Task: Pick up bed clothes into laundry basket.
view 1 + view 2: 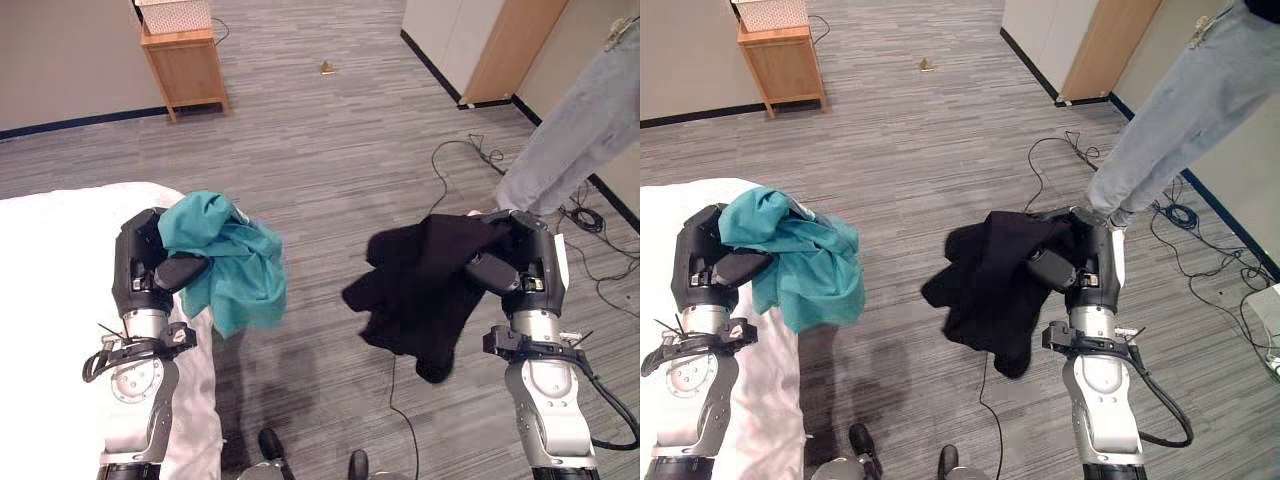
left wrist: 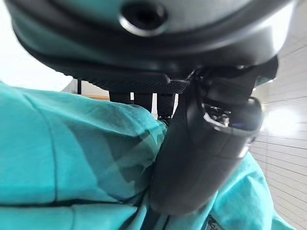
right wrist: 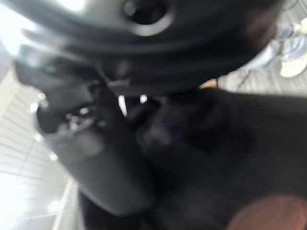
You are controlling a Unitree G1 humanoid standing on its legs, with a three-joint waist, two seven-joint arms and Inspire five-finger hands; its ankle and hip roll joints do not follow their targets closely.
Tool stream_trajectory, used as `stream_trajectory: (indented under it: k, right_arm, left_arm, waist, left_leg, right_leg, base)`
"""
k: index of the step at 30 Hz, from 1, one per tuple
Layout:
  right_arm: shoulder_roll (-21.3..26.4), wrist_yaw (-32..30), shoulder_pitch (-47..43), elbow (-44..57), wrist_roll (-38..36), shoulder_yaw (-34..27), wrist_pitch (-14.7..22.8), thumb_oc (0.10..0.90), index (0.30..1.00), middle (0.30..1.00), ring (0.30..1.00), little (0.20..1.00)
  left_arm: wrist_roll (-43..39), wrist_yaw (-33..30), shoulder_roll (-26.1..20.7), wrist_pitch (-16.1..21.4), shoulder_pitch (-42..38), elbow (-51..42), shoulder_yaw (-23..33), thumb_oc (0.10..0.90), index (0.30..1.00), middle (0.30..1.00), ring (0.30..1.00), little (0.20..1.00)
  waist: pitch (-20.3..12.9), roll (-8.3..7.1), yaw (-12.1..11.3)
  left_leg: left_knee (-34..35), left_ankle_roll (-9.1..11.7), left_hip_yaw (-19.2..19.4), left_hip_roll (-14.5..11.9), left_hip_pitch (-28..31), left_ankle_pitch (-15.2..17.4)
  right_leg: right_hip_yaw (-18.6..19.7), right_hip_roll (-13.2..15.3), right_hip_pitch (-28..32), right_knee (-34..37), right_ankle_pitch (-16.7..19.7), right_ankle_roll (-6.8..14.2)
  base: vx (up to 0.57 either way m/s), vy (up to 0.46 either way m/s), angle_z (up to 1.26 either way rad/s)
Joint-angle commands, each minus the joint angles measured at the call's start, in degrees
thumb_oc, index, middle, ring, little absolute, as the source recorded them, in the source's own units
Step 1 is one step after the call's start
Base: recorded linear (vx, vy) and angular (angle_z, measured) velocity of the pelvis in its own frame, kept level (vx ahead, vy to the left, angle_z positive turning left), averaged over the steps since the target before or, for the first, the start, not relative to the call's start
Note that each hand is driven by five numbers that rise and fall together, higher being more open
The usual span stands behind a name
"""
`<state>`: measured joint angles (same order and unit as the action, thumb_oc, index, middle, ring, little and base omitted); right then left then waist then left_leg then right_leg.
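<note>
Left hand (image 1: 150,265) has its fingers clamped on a teal garment (image 1: 228,262) just off the bed (image 1: 60,260) edge; right hand (image 1: 520,265) grips a black garment (image 1: 420,285) over the floor.

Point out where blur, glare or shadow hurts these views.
Right wrist view: heavily blurred, the black garment a dark mass beside the right hand. Left wrist view: sharp on the teal cloth, glare whitening the floor. Left eye view: clear, soft shadows under both garments.

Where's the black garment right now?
The black garment hangs from the right hand, above the grey floor, right of the teal cloth in the left hand.
</note>
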<state>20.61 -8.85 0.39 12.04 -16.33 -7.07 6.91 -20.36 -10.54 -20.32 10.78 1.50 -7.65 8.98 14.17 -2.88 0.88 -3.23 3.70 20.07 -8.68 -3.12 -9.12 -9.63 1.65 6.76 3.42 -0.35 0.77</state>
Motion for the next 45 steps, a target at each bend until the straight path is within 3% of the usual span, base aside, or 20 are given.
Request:
stream_trajectory:
  k: [1,5,11,12,18,25,29,39,45]
  right_arm:
    - [2.37,1.02,-5.8,6.84,-1.96,-3.17,7.6,0.4,0.3,0.3,0.3,0.3]
    - [1.63,0.97,-4.09,6.67,-0.88,-4.33,7.12,0.4,0.3,0.3,0.3,0.3]
    - [0.89,1.39,-3.64,5.39,0.2,-4.23,6.57,0.4,0.3,0.3,0.3,0.3]
    - [-0.18,3.04,2.24,-4.82,-9.71,-1.89,6.87,0.4,0.3,0.3,0.3,0.3]
    - [-2.11,2.0,3.23,-7.04,-9.36,-3.7,6.66,0.4,0.3,0.3,0.3,0.3]
    - [-2.28,1.0,2.7,-6.73,-8.11,-3.71,6.79,0.4,0.3,0.3,0.3,0.3]
    - [-0.8,0.38,0.66,-6.9,-7.48,-3.92,6.43,0.4,0.3,0.3,0.3,0.3]
    - [3.56,3.41,-11.8,-6.0,-7.9,5.1,4.92,0.4,0.3,0.3,0.3,0.3]
    - [1.37,4.22,-13.86,-3.6,-8.17,7.86,4.74,0.4,0.3,0.3,0.3,0.3]
  left_arm:
    - [0.06,0.64,-3.13,5.87,-4.94,-6.47,2.1,0.4,0.3,0.3,0.3,0.3]
    - [0.74,0.8,-2.84,5.35,-3.94,-5.8,2.67,0.4,0.3,0.3,0.3,0.3]
    - [0.51,1.64,-1.92,5.08,-2.54,-6.04,2.71,0.4,0.3,0.3,0.3,0.3]
    - [-4.01,5.69,0.94,2.56,-13.69,12.24,-13.3,0.4,0.3,0.3,0.3,0.3]
    - [-4.09,6.76,0.88,1.49,-13.84,13.04,-14.88,0.4,0.3,0.3,0.3,0.3]
    - [-3.16,6.3,0.62,1.35,-15.31,13.57,-16.15,0.4,0.3,0.3,0.3,0.3]
    - [-3.22,5.94,-0.39,1.31,-15.39,12.09,-15.07,0.4,0.3,0.3,0.3,0.3]
    - [-2.1,2.18,-1.67,1.94,-7.88,5.51,-6.89,0.4,0.3,0.3,0.3,0.3]
    - [-1.86,1.23,-0.37,2.11,-5.29,3.7,-6.19,0.4,0.3,0.3,0.3,0.3]
  waist:
    - [-4.43,-2.5,1.04]
    - [-6.9,-0.27,2.36]
    - [-8.0,0.7,2.49]
    - [-5.15,0.09,4.96]
    - [-7.17,1.66,6.74]
    - [-7.31,2.05,7.06]
    - [-7.73,1.79,5.52]
    - [-7.67,0.07,-2.77]
    - [-7.81,-0.15,-4.08]
  left_leg:
    - [-9.62,0.94,-4.92,3.22,0.74,10.92]
    - [1.36,-0.59,-2.57,4.78,6.52,10.46]
    - [6.52,-1.41,-2.61,6.09,10.57,9.83]
    - [-0.85,0.88,-2.57,5.69,5.35,7.67]
    - [7.57,-0.38,-2.49,6.73,10.32,6.59]
    - [8.23,-0.79,-3.19,6.89,10.45,6.99]
    - [8.23,-0.95,-4.99,7.17,10.85,7.64]
    - [8.23,-0.32,-10.86,7.87,10.21,7.04]
    - [8.23,-0.38,-12.14,8.13,10.54,7.15]
  right_leg:
    - [2.18,3.47,0.26,-0.5,-0.8,4.29]
    - [2.21,2.16,-0.43,-0.1,-0.36,4.89]
    - [2.46,2.18,-0.05,-0.08,-0.28,5.32]
    - [5.17,2.91,0.0,1.14,1.65,5.17]
    - [5.74,2.3,-0.03,1.46,1.4,5.82]
    - [6.08,2.11,-0.73,1.38,1.49,6.1]
    - [4.6,2.27,0.22,1.33,0.95,6.25]
    - [-1.72,2.66,2.79,1.38,-0.35,5.62]
    - [-3.14,2.64,3.71,1.38,-0.93,5.26]
  base:
    - [-0.09,-0.004,-0.28]
    - [0.01,0.085,0.0]
    - [0.03,0.06,0.01]
    - [0.03,0.03,0.14]
    - [0.08,0.072,-0.01]
    - [0.02,0.028,-0.05]
    - [0.05,0.015,0.07]
    - [0.0,-0.018,0.39]
    - [0.01,-0.004,0.34]
